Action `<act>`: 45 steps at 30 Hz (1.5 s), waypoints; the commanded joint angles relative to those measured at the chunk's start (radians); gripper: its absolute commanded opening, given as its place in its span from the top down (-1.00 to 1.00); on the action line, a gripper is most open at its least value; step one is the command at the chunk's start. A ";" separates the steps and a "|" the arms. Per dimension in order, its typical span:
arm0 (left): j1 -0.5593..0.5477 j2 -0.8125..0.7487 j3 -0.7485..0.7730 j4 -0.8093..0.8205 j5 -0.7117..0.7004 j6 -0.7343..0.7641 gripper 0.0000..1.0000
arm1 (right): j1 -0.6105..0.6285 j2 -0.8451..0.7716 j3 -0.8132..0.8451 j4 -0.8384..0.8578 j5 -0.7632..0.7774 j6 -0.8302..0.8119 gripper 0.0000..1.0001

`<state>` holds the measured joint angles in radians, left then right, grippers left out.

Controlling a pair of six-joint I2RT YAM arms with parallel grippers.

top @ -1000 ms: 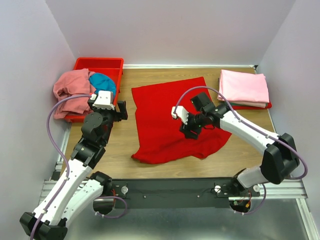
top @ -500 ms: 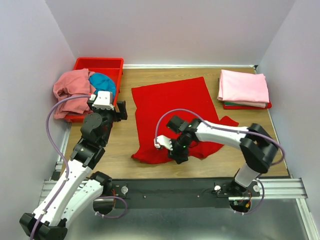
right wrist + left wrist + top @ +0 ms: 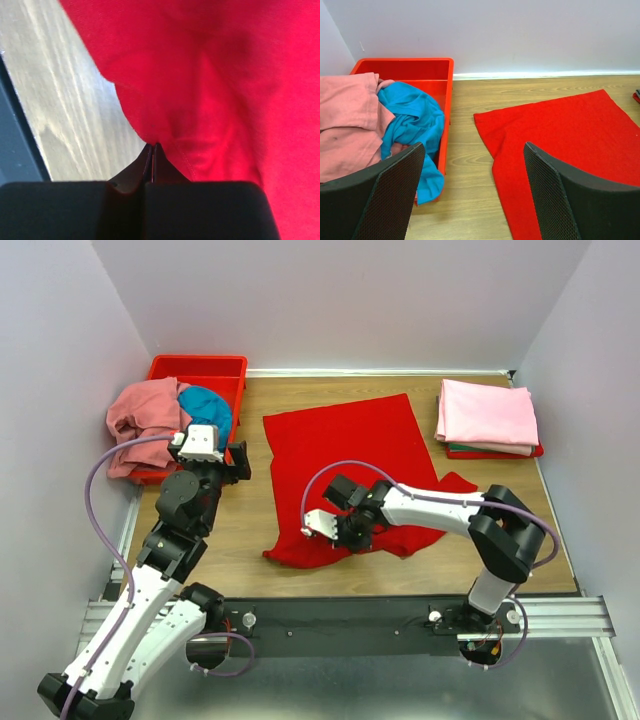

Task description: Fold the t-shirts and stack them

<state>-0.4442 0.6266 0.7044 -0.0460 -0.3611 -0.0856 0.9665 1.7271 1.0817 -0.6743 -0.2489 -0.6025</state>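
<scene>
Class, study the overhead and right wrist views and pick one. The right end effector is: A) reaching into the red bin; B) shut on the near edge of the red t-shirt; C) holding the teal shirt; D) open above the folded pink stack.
B: the right wrist view shows the right end effector closed, with a puckered edge of the red t-shirt pinched at its tip.

The red shirt (image 3: 350, 450) is soft matt cloth. The worktop (image 3: 250, 530) is smooth pale wood with visible grain. At ten o'clock, the bin (image 3: 200, 365) is glossy red plastic. The left pincer (image 3: 474, 150) has black, mesh-textured pads (image 3: 395, 195).
</scene>
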 commanded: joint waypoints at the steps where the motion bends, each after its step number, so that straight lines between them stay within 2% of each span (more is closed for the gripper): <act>1: 0.007 -0.018 -0.011 0.023 -0.032 0.009 -0.75 | -0.060 -0.049 0.044 0.005 0.086 0.010 0.99; 8: 0.007 -0.022 -0.013 0.026 -0.025 0.010 -0.75 | -0.198 -0.089 0.113 0.001 0.102 -0.005 0.99; 17: 0.006 -0.027 -0.014 0.026 -0.019 0.009 -0.74 | -0.272 0.023 0.221 0.004 0.109 0.013 0.97; 31: 0.006 -0.034 -0.014 0.026 -0.013 0.014 -0.75 | -0.278 -0.017 0.182 0.002 0.080 0.043 0.48; 32: 0.006 -0.033 -0.014 0.026 -0.013 0.014 -0.75 | -0.279 -0.026 0.178 0.002 0.080 0.043 0.37; 33: 0.007 -0.036 -0.016 0.028 -0.013 0.014 -0.74 | -0.281 -0.034 0.173 0.001 0.079 0.044 0.35; 34: 0.006 -0.034 -0.016 0.026 -0.013 0.014 -0.74 | -0.284 -0.053 0.162 0.001 0.076 0.047 0.22; 35: 0.007 -0.036 -0.016 0.026 -0.012 0.012 -0.75 | -0.285 -0.061 0.156 0.001 0.076 0.049 0.20; 37: 0.007 -0.031 -0.017 0.029 -0.009 0.015 -0.75 | -0.293 -0.087 0.144 0.001 0.066 0.052 -0.03; 39: 0.006 -0.030 -0.017 0.029 0.004 0.012 -0.75 | -0.316 -0.130 0.121 0.001 0.056 0.053 -0.11; 41: 0.006 -0.018 -0.019 0.032 0.030 0.009 -0.74 | -0.353 -0.181 0.095 0.001 0.030 0.055 -0.28; 45: 0.015 0.022 -0.013 0.040 0.106 -0.006 -0.74 | -0.460 -0.264 0.050 0.002 -0.032 0.066 -0.32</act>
<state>-0.4438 0.6212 0.6983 -0.0402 -0.3355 -0.0788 0.5816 1.5349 1.1694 -0.6735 -0.2066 -0.5545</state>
